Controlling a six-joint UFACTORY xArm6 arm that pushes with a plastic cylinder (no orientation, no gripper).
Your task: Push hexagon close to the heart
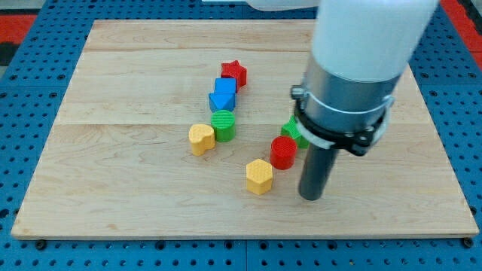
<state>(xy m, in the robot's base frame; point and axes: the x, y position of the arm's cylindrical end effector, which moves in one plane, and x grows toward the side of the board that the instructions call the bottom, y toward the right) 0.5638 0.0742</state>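
Note:
The yellow hexagon (259,176) lies on the wooden board below the view's centre. The yellow heart (201,138) lies up and to its left, about a block's width of board between them. My tip (311,197) rests on the board to the right of the hexagon and a little lower, about a block's width from it. A red cylinder (284,152) stands just up-right of the hexagon, close to the rod's left side.
A green cylinder (223,125) touches the heart's right side. Above it lie a blue block (222,100), another blue block (225,85) and a red star (234,72) in a row. A green block (292,130) is partly hidden behind the arm.

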